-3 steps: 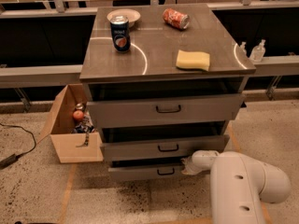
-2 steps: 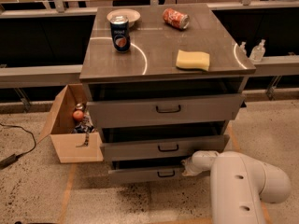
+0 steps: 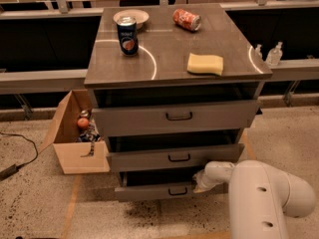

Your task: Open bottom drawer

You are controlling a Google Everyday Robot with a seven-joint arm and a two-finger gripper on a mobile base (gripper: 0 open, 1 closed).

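Reaching arm: one white arm fills the near right corner, bent in toward the cabinet.
Gripper: one gripper, low down at the right end of the bottom drawer, touching or just beside its front; gripping or gaping, cannot tell.
Bottom drawer: lowest of the grey fronts, near the floor, with a dark gap above it and one black handle at centre.
Drawer count: three, with the middle drawer and top drawer above.
Box: one cardboard box on the floor, left of the drawers.
Cabinet top: one yellow sponge nearest; two cans, the blue can upright and the red can lying down; one bowl behind the blue can.
Far right: two small bottles.
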